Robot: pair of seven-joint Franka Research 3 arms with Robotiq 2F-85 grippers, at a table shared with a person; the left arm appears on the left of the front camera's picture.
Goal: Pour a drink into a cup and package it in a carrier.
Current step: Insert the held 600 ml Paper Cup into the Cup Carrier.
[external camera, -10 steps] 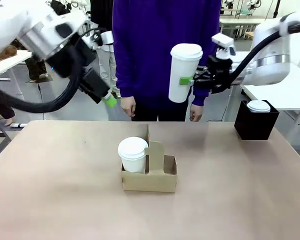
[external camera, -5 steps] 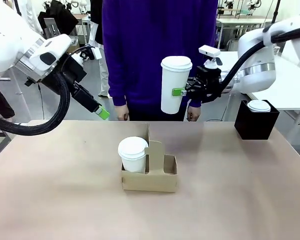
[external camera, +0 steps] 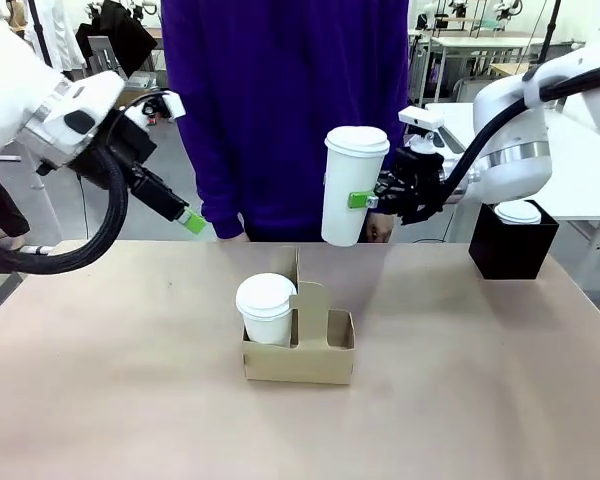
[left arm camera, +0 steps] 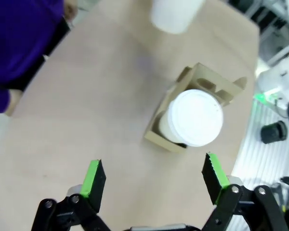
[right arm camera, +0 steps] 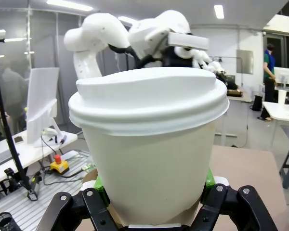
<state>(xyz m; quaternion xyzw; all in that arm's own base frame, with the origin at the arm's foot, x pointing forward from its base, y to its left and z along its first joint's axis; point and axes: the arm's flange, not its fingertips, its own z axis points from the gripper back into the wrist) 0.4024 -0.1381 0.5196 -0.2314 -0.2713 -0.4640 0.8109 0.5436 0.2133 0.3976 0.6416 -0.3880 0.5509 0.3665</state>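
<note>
My right gripper (external camera: 366,199) is shut on a tall white lidded cup (external camera: 352,186) and holds it in the air, slightly tilted, above and behind the brown cardboard carrier (external camera: 320,361). The held cup (right arm camera: 149,144) sits close up between the right gripper's green pads (right arm camera: 152,193). A second lidded cup (external camera: 265,308) stands in the carrier's left slot. My left gripper (external camera: 188,221) hovers open at the table's far left, with nothing between its fingers (left arm camera: 93,178); below it lie the carrier (left arm camera: 209,84) and its cup (left arm camera: 193,118). The carafe with the drink is out of view.
A black cube-shaped box (external camera: 511,246) with a white lid on top stands at the table's far right. A person in a purple top (external camera: 280,100) stands at the far edge, hands hanging near the table edge. The tan table (external camera: 130,400) is bare around the carrier.
My right gripper has carried the cup left and a little lower, toward the carrier. My left gripper has drawn back to the left. The person has shifted left.
</note>
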